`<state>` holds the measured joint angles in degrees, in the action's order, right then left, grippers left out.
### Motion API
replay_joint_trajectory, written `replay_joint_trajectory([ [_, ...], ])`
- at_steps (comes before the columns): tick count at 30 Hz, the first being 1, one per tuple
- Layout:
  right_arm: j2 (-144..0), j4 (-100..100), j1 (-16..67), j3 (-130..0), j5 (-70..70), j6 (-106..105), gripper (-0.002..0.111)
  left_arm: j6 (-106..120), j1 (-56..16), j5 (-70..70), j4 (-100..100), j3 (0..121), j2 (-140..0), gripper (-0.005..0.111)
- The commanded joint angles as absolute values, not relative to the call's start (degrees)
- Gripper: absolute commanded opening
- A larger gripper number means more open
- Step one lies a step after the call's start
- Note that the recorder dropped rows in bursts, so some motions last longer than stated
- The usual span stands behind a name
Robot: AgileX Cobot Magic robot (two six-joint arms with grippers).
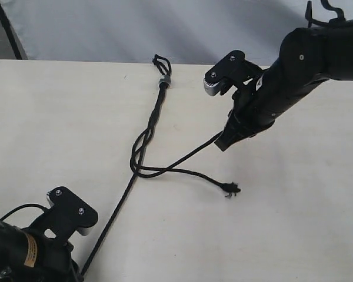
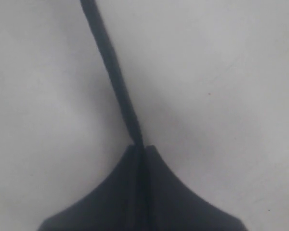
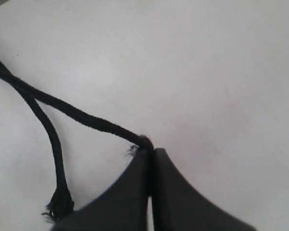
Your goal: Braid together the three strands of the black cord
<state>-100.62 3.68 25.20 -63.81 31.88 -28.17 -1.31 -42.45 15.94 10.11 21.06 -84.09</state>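
- The black cord [image 1: 155, 114] is laid on the table [image 1: 59, 117], partly braided.
- The first strand [image 2: 116, 82] is pinched tight by the left gripper [image 2: 139, 147].
- The second strand [image 3: 82, 116] is clamped by the closed right gripper [image 3: 149, 150].
- The third strand [image 1: 188, 172] is laid loose.

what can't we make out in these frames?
- Left wrist view: blurred; left gripper grips a thin black twisted cord strand, its end hidden between the jaws.
- Exterior view: that gripper sits behind its own wrist, cut off by the bottom edge.
- Exterior view: crossings in the braided section too small to tell over from under.
- Right wrist view: right gripper pinches a second strand; grey-banded joined end lies outside the frame.
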Motion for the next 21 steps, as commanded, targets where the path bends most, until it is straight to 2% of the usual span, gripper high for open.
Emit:
replay_joint_trajectory([
  [1, -100.2, 2.7, 24.7, -63.6, 26.5, -28.5, 0.0, -1.7, -43.0, 20.9, 11.4, 20.3, -84.6, 0.002],
  [14, -101.0, 0.8, 24.7, -63.6, 20.0, -28.5, 0.0, -1.7, -43.0, 21.0, 12.3, 20.3, -84.6, 0.002],
  [21, -108.4, 0.0, 23.9, -63.6, 15.2, -28.2, 0.0, -1.5, -43.0, 21.0, 12.3, 20.3, -84.6, 0.002],
])
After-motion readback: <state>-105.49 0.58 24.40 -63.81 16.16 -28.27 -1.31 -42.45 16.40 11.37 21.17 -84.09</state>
